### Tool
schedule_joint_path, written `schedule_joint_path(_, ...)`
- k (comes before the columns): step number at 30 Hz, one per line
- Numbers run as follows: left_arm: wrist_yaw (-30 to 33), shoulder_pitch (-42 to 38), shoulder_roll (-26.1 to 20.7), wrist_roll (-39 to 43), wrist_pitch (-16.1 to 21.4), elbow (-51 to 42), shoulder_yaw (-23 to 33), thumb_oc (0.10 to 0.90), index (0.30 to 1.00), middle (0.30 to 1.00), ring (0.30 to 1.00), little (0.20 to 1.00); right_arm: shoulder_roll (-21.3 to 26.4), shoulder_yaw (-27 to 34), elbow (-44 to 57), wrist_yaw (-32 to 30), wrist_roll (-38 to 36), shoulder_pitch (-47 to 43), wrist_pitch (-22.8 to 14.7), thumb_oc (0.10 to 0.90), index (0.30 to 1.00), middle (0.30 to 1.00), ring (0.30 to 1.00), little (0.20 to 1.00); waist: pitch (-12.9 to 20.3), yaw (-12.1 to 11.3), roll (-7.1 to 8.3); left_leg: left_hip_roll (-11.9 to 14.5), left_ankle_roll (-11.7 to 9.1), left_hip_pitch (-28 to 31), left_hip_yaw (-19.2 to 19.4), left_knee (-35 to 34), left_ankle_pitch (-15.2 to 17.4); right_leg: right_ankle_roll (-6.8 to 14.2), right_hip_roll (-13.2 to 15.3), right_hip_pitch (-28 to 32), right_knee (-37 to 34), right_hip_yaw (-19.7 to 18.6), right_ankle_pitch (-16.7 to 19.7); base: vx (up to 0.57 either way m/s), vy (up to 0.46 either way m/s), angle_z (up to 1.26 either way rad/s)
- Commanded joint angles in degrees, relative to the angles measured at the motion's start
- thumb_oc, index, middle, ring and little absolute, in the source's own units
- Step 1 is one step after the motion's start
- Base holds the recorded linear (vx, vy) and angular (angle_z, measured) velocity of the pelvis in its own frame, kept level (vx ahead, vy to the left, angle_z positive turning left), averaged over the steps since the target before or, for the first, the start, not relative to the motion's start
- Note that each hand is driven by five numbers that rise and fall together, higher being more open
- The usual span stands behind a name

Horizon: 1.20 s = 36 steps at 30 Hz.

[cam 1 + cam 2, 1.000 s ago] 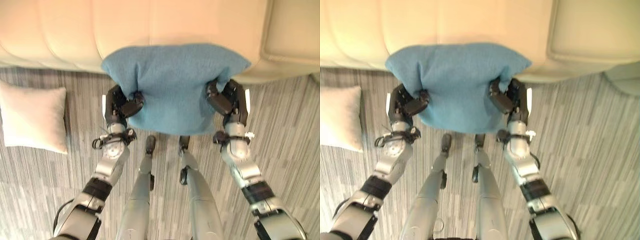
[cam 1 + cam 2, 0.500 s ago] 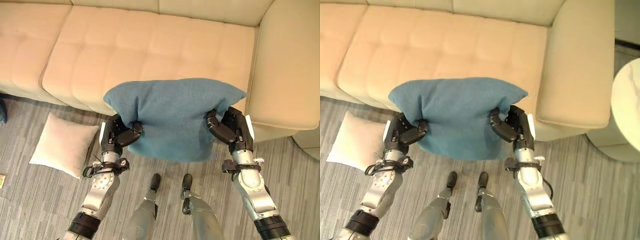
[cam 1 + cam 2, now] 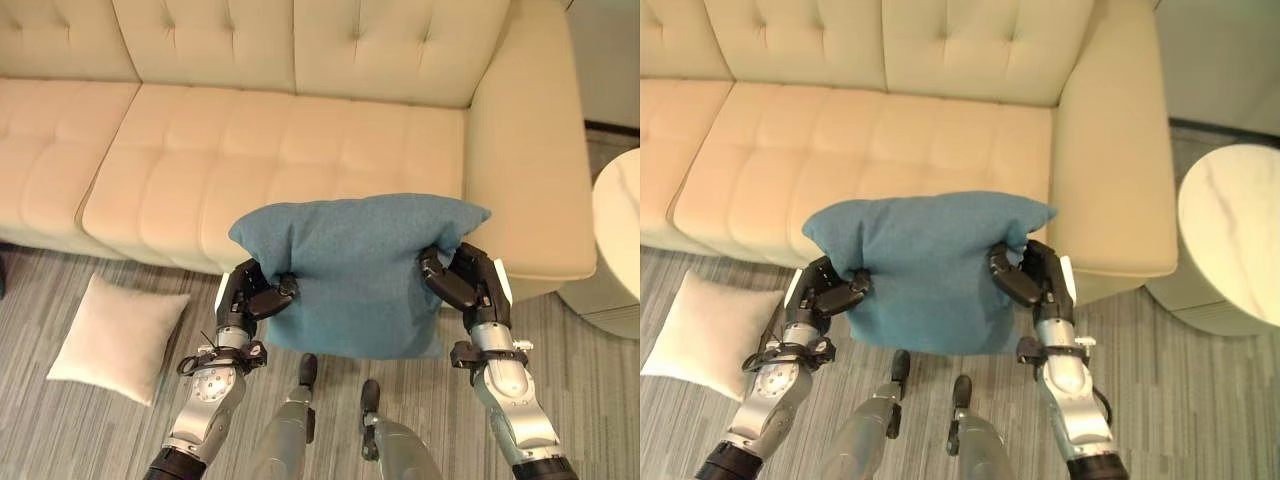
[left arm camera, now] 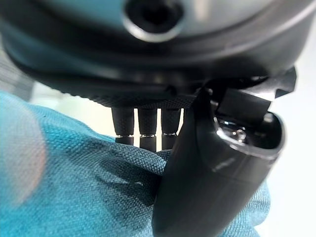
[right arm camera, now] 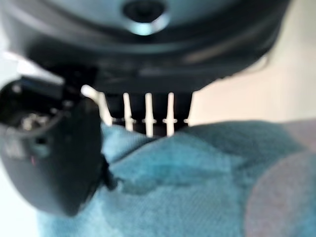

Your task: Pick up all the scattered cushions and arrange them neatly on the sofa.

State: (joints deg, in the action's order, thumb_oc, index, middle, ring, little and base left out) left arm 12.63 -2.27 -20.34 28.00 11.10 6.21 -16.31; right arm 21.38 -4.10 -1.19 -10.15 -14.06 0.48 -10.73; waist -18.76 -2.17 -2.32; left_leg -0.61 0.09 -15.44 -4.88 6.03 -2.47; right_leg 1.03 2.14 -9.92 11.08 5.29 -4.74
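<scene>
Just before the sofa (image 3: 300, 150) seat, the blue cushion (image 3: 360, 270) is being gripped widthwise between the left hand (image 3: 252, 298) and right hand (image 3: 468, 285).

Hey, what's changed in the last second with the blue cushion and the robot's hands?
Both hands lifted the blue cushion, and the view changed too: the camera tilted up, so more of the sofa now shows, backrest included. The blue cushion stayed pinched at its sides by the left robot hand and the right robot hand, hanging before the seat's front edge. The white cushion stayed on the floor.
</scene>
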Motion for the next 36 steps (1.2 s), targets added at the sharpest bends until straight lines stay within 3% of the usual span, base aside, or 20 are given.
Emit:
schedule_joint_path(1,-4.0,-3.4,-1.7,-3.5,7.3,-9.9,-0.8,0.4,0.3,0.3,0.3,0.3,-3.3,-3.6,8.7,3.1,-0.8,-3.5,-6.5,0.4,0.3,0.3,0.3,0.3,12.4,-1.1,3.61,-2.2,1.3,5.5,2.6,-1.8,3.7,6.6,3.4,8.7,5.8,-2.1,-2.7,0.08,0.18,-0.5)
schedule_joint_path(2,-4.0,-3.4,-1.7,-3.5,7.3,-9.9,-0.8,0.4,0.3,0.3,0.3,0.3,-3.3,-3.6,8.7,3.1,-0.8,-3.5,-6.5,0.4,0.3,0.3,0.3,0.3,12.4,-1.1,3.63,-2.2,1.3,5.5,2.6,-1.8,3.7,6.6,3.4,8.7,5.8,-2.1,-2.8,0.08,0.235,-0.39)
schedule_joint_path(3,-3.5,-3.7,-2.3,-4.3,7.3,-10.2,-0.4,0.4,0.3,0.3,0.3,0.3,-3.6,-4.0,8.7,3.4,-0.6,-4.1,-6.2,0.4,0.3,0.3,0.3,0.3,11.5,-0.7,3.44,-2.7,2.6,7.3,2.8,-1.4,4.6,7.4,4.6,6.5,13.2,-2.9,0.9,0.05,0.15,-0.18)
schedule_joint_path(5,-3.1,-4.1,-2.5,-4.5,7.2,-10.5,-0.4,0.4,0.3,0.3,0.3,0.3,-3.8,-4.7,8.5,3.4,-0.6,-5.0,-6.2,0.4,0.3,0.3,0.3,0.3,11.0,-0.5,2.96,-2.8,3.4,7.7,2.8,-1.1,5.1,7.5,4.8,4.6,16.9,-3.6,3.1,0.05,0.216,-0.06)
schedule_joint_path(6,-2.9,-4.1,-2.7,-5.0,7.3,-10.7,0.1,0.4,0.3,0.3,0.3,0.3,-4.2,-5.2,8.5,3.8,-0.9,-5.4,-6.2,0.4,0.3,0.3,0.3,0.3,10.3,-0.6,2.07,-2.5,4.1,8.6,2.6,-0.8,5.8,7.1,4.9,2.1,21.6,-3.2,3.2,0.04,0.192,0.03)
schedule_joint_path(9,-2.8,-3.7,-2.4,-5.1,7.4,-11.0,0.9,0.4,0.3,0.3,0.3,0.3,-4.4,-5.2,8.5,4.2,-0.9,-5.2,-6.3,0.4,0.3,0.3,0.3,0.3,10.3,-0.8,1.8,-2.8,4.4,10.2,1.9,-1.0,6.6,6.6,5.6,0.4,21.6,-2.0,2.6,0.12,0.133,0.02)
schedule_joint_path(11,-3.2,-2.9,-2.0,-4.9,7.3,-10.6,1.1,0.4,0.3,0.3,0.3,0.3,-4.2,-5.2,8.0,4.8,-1.1,-5.7,-6.1,0.4,0.3,0.3,0.3,0.3,10.9,-0.6,2.17,-3.0,4.2,12.3,1.4,-2.7,7.3,5.8,4.3,-0.9,13.3,-0.4,0.3,0.22,0.031,0.06)
schedule_joint_path(14,-3.5,-2.9,-1.6,-4.7,7.1,-10.6,1.0,0.4,0.3,0.3,0.3,0.3,-3.9,-5.4,7.3,5.0,-1.9,-6.3,-6.1,0.4,0.3,0.3,0.3,0.3,10.7,0.0,2.76,-3.5,4.1,13.9,1.0,-3.6,8.0,5.7,2.5,-2.8,4.4,0.5,1.9,0.16,-0.012,-0.11)
schedule_joint_path(16,-3.5,-3.8,-0.9,-5.1,7.2,-9.9,1.0,0.4,0.3,0.3,0.3,0.3,-3.4,-5.5,6.8,4.8,-1.8,-6.9,-6.4,0.4,0.3,0.3,0.3,0.3,10.1,1.0,3.53,-4.7,3.7,16.0,-0.4,-4.9,8.5,7.0,0.9,-6.1,-3.0,1.3,6.1,0.2,-0.021,-0.04)
schedule_joint_path(19,-3.7,-4.9,-0.6,-5.3,7.6,-9.7,0.9,0.4,0.3,0.3,0.3,0.3,-3.4,-5.3,7.0,4.5,-1.5,-6.8,-6.6,0.4,0.3,0.3,0.3,0.3,9.9,1.3,3.74,-5.1,3.3,16.8,-1.1,-5.2,8.8,7.0,1.1,-4.4,-5.3,2.5,6.7,0.17,-0.054,0.15)
schedule_joint_path(22,-3.8,-5.1,0.0,-5.4,7.7,-9.5,0.5,0.4,0.3,0.3,0.3,0.3,-3.4,-4.5,6.9,4.2,-1.1,-5.9,-6.7,0.4,0.3,0.3,0.3,0.3,11.2,1.7,3.67,-4.6,2.3,18.1,-2.0,-6.0,9.7,5.6,0.0,-3.1,-6.0,0.7,6.7,0.3,-0.1,0.44)
schedule_joint_path(24,-4.4,-5.1,0.7,-4.8,7.4,-9.3,-0.2,0.4,0.3,0.3,0.3,0.3,-3.0,-3.4,7.3,4.1,-1.9,-4.1,-6.9,0.4,0.3,0.3,0.3,0.3,12.6,2.3,3.57,-3.2,-0.4,17.7,-1.5,-1.2,12.2,4.4,0.0,0.7,-8.3,2.4,6.0,0.29,-0.138,0.17)
schedule_joint_path(25,-4.4,-5.1,0.7,-4.8,7.4,-9.3,-0.3,0.4,0.3,0.3,0.3,0.3,-3.0,-3.4,7.4,4.1,-1.9,-4.1,-6.9,0.4,0.3,0.3,0.3,0.3,12.6,2.4,3.5,-3.1,-0.5,17.6,-1.6,-0.8,12.5,4.3,-0.1,0.9,-8.5,2.5,6.0,0.15,-0.102,0.31)
schedule_joint_path(26,-4.7,-5.3,1.0,-4.3,7.4,-9.4,-0.4,0.4,0.3,0.3,0.3,0.3,-2.2,-3.0,7.5,4.0,-2.7,-4.0,-7.0,0.4,0.3,0.3,0.3,0.3,11.7,2.5,3.49,-2.5,-2.3,14.0,0.0,7.7,11.0,3.5,0.1,3.2,-9.5,3.0,5.6,0.06,-0.052,0.39)
schedule_joint_path(27,-4.7,-5.3,1.0,-4.2,7.4,-9.4,-0.4,0.4,0.3,0.3,0.3,0.3,-2.2,-3.0,7.5,4.0,-2.7,-4.0,-7.0,0.4,0.3,0.3,0.3,0.3,11.7,2.5,3.38,-2.4,-2.4,13.5,0.0,8.4,11.3,3.5,0.0,3.2,-9.6,3.0,5.7,0.08,-0.091,0.48)
schedule_joint_path(28,-4.7,-5.6,1.4,-3.6,7.2,-9.3,-0.6,0.4,0.3,0.3,0.3,0.3,-1.7,-2.9,7.5,3.7,-3.2,-4.3,-6.8,0.4,0.3,0.3,0.3,0.3,10.5,2.5,3.6,-1.6,-2.9,8.7,1.3,16.0,9.4,2.2,0.1,4.4,-9.6,3.1,4.7,0.01,-0.039,0.19)
schedule_joint_path(30,-4.8,-5.6,1.5,-3.2,7.3,-9.3,-0.6,0.4,0.3,0.3,0.3,0.3,-1.5,-2.9,7.5,3.9,-3.4,-4.4,-6.7,0.4,0.3,0.3,0.3,0.3,10.1,2.4,3.75,-1.2,-2.6,6.7,2.1,17.6,9.6,1.9,0.2,4.6,-9.7,3.2,4.2,0.05,-0.04,0.03)
schedule_joint_path(31,-4.8,-5.7,1.4,-2.8,7.2,-9.1,-0.4,0.4,0.3,0.3,0.3,0.3,-1.4,-2.6,7.3,3.7,-3.8,-4.5,-6.8,0.4,0.3,0.3,0.3,0.3,10.0,2.0,4.4,-1.0,-1.8,4.7,2.9,15.4,11.1,2.1,0.5,5.4,-10.3,3.0,3.6,0.09,-0.03,-0.02)
schedule_joint_path(34,-4.9,-5.5,1.4,-3.2,6.9,-8.9,-0.6,0.4,0.3,0.3,0.3,0.3,-1.5,-2.4,7.2,3.7,-3.6,-4.3,-6.7,0.4,0.3,0.3,0.3,0.3,10.5,1.6,4.63,-1.1,-1.8,4.2,2.4,10.3,10.2,2.3,0.5,6.4,-10.8,2.6,3.0,0.17,0.017,-0.01)
schedule_joint_path(36,-5.0,-5.4,1.4,-3.2,6.7,-9.2,-0.7,0.4,0.3,0.3,0.3,0.3,-1.4,-2.3,6.9,3.7,-3.6,-4.2,-6.6,0.4,0.3,0.3,0.3,0.3,10.6,1.2,4.16,-1.0,-2.3,4.1,1.5,4.5,7.0,2.3,-0.2,7.6,-11.1,2.4,2.3,0.14,0.051,-0.1)
